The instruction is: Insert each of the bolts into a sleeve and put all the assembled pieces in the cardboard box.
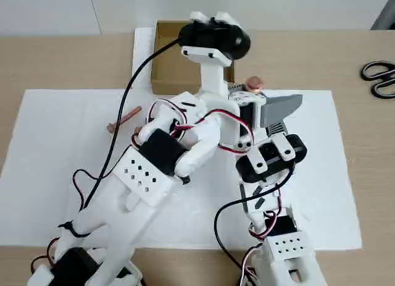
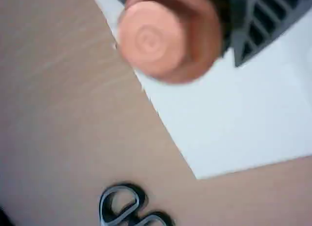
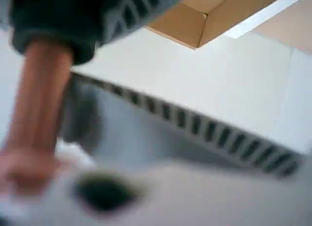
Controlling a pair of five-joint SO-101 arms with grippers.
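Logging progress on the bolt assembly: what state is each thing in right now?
copper piece: held up off the white sheet.
loose bolt: lying flat on the sheet, untouched.
cardboard box: open on top.
scissors: lying on the bare table, off the sheet.
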